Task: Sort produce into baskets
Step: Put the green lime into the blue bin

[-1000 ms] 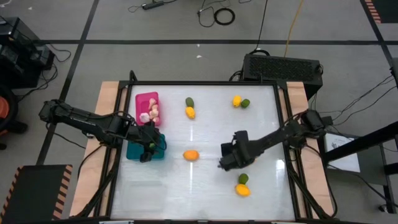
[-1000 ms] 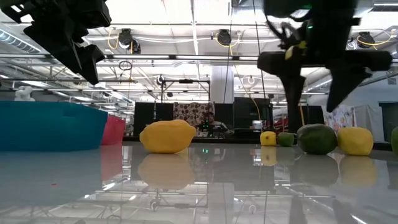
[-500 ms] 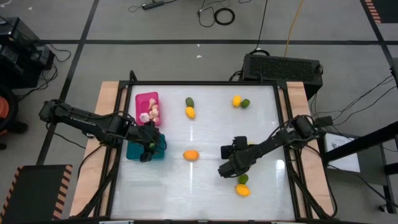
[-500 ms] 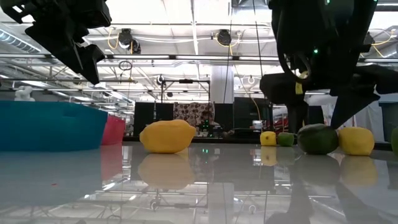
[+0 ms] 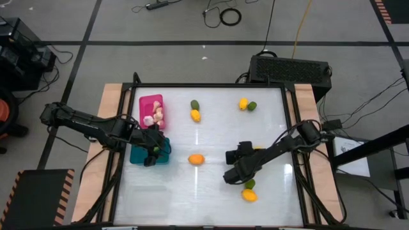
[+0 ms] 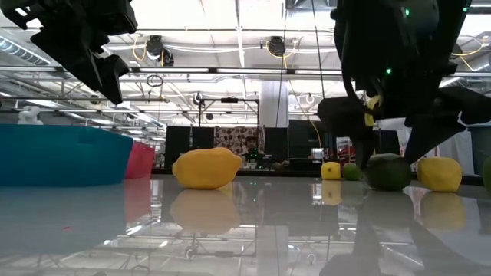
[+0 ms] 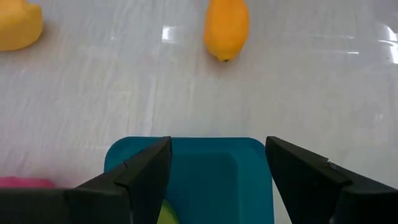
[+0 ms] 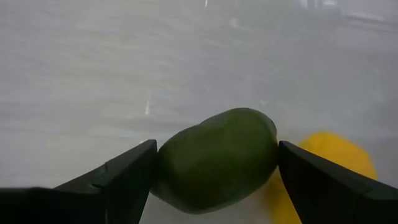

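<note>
Straddling green fruit (image 8: 216,160), right hand (image 8: 214,171).

glossy white table (image 5: 211,137), black box (image 5: 291,69), floor cables (image 5: 227,14)

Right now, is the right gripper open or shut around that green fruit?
Open. The right gripper has a finger on each side of the green fruit, which lies on the table beside a yellow fruit.

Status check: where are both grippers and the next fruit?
Right gripper open, straddling green fruit. Left gripper open over teal bin. Yellow fruit touching target.
</note>
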Robot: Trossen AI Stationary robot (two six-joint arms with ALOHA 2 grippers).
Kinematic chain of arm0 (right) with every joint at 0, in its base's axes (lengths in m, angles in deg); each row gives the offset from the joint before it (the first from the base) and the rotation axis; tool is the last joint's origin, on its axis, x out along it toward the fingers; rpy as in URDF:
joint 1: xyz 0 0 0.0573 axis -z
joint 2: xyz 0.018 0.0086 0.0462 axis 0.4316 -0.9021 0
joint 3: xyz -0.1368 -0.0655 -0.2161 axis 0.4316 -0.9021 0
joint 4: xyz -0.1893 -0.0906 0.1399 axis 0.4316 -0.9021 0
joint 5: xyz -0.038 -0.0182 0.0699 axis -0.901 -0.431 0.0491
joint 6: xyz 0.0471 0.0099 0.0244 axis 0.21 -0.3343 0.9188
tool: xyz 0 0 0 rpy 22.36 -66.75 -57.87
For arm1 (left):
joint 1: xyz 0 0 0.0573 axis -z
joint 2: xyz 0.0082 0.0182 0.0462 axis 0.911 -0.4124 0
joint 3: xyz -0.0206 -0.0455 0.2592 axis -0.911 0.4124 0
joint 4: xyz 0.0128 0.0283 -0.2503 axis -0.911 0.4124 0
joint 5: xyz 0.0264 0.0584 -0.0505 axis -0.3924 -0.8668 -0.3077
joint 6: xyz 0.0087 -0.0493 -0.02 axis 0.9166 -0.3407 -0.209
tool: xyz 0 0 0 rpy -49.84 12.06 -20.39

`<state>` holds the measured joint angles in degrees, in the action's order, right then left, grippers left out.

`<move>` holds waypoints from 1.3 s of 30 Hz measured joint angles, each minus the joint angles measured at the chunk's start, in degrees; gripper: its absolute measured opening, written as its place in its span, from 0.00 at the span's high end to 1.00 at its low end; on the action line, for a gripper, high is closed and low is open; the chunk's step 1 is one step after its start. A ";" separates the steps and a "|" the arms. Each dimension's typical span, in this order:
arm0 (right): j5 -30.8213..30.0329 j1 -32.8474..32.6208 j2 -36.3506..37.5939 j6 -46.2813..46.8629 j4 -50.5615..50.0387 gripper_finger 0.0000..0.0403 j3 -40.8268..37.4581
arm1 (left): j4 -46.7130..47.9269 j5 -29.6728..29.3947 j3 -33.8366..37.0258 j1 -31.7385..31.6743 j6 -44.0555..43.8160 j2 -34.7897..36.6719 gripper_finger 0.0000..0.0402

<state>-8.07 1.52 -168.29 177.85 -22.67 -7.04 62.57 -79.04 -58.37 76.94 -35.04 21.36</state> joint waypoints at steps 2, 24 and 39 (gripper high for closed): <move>-0.11 0.06 -0.68 -0.93 -0.04 0.20 0.02 | 0.06 -0.01 0.00 0.00 -0.01 -0.01 0.34; 2.68 0.12 -0.98 -7.01 -0.37 0.29 3.25 | 0.04 -0.03 0.00 -0.01 0.01 0.00 0.34; -20.39 0.35 -0.98 -30.51 18.27 0.29 15.41 | 5.79 -0.05 -1.33 0.00 1.83 -0.02 0.34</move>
<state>-28.46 1.88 -169.27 147.34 -4.39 8.37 68.36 -79.09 -59.70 76.93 -33.21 21.34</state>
